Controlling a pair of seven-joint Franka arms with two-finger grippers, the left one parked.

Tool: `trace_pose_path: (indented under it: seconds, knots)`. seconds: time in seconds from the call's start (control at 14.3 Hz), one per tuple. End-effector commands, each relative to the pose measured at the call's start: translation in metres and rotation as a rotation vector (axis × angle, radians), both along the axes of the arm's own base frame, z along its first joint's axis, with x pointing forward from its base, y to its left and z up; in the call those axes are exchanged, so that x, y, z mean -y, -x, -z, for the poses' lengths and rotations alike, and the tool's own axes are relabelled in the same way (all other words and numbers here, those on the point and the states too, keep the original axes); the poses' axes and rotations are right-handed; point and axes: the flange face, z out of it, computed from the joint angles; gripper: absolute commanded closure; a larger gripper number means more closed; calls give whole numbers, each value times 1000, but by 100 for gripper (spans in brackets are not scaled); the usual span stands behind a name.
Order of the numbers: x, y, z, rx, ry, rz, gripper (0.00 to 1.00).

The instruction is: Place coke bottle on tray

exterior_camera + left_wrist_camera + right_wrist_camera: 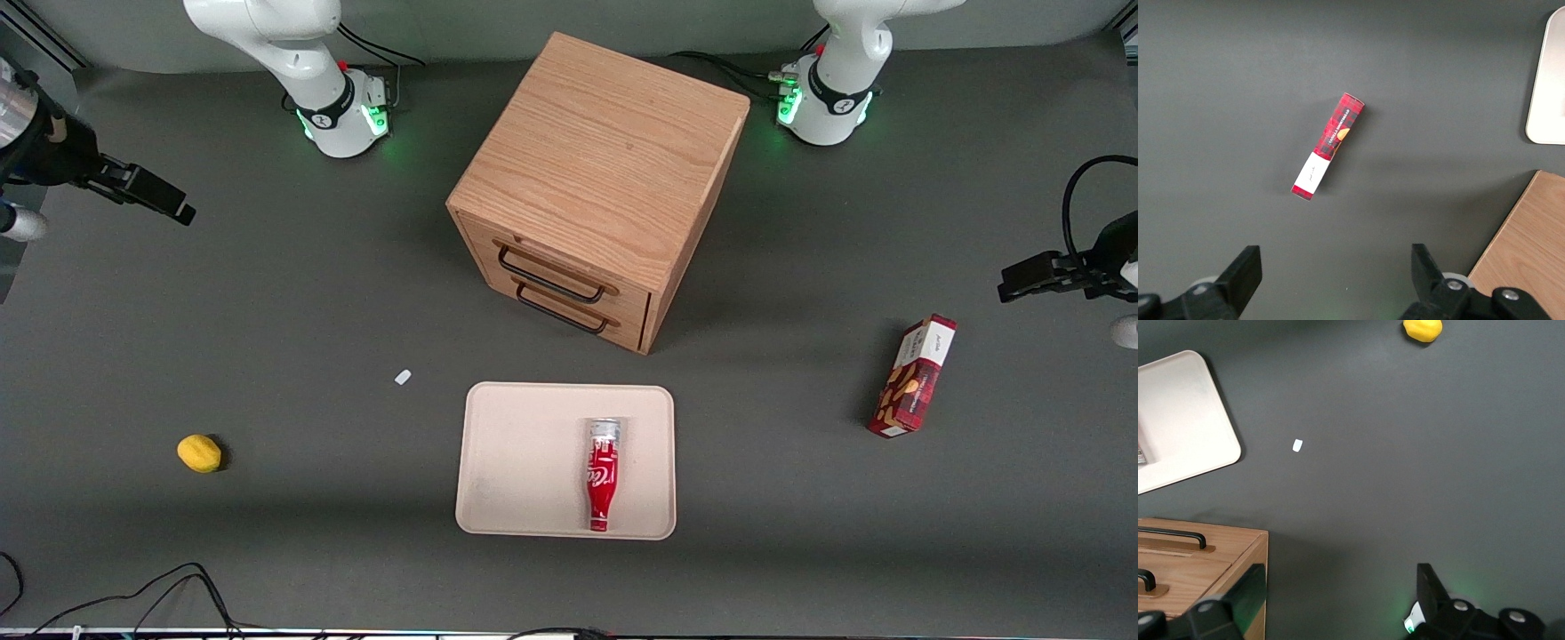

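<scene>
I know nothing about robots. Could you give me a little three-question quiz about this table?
1. True or false: the coke bottle lies on its side on the tray.
2. Which is nearer the front camera: the lemon or the wooden drawer cabinet?
3. Is the end effector open or shut, and is it holding anything?

Key: 1 true. 2 the lemon. 3 open, holding nothing, raised at the working arm's end of the table.

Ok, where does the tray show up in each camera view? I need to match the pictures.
Front view: the tray lies in front of the wooden drawer cabinet, nearer the camera, with the coke bottle lying on it.
Left wrist view: only a rounded corner of the tray shows.
Right wrist view: one end of the tray shows; the open gripper is apart from it.
Shared landmark: the cabinet.
</scene>
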Motion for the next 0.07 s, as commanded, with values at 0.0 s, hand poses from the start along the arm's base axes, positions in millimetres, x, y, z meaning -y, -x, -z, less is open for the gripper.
trace_pose_path:
  seconds: [0.0]
  knots:
    - [4, -7, -1, 15, -24, 28, 0]
